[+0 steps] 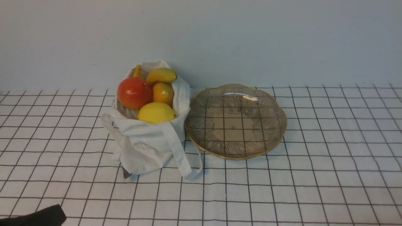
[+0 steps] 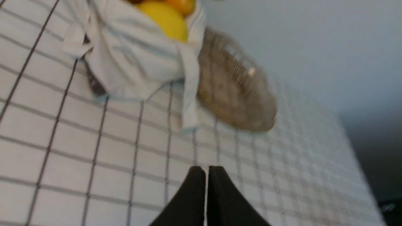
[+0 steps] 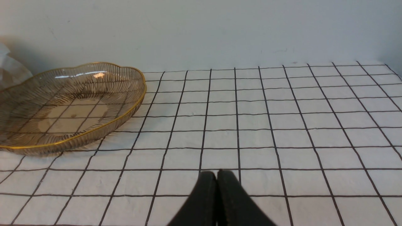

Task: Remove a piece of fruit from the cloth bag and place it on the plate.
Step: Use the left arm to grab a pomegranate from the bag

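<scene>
Open tablecloth (image 1: 282, 194) lies before the cloth bag (image 1: 147, 144); the plate (image 1: 235, 125) flanks its right.

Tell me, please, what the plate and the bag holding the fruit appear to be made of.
The plate looks like clear, tinted glass, possibly plastic: the checked tablecloth shows through it, and it has a gold rim and bright glints. The bag looks like soft, matte, off-white woven cloth: it creases and slumps.
</scene>
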